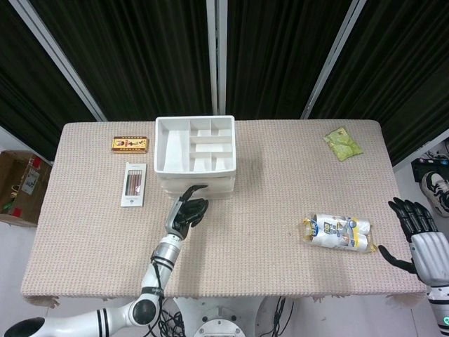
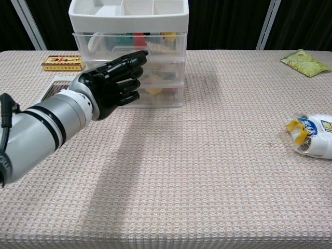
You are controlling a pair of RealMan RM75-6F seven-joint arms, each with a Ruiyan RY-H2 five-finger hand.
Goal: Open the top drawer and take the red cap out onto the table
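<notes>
The left robot hand [image 2: 115,83], open and empty, should hook the clear plastic top drawer [image 2: 129,42] at twelve o'clock and pull straight.

No print on any package or box is legible.

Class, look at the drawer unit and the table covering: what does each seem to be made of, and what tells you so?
Drawer unit: probably plastic, with an opaque white frame and clear glossy drawers whose coloured contents show through. Table covering: looks like woven fabric, matte pinkish-beige, with a regular waffle-like texture.
</notes>
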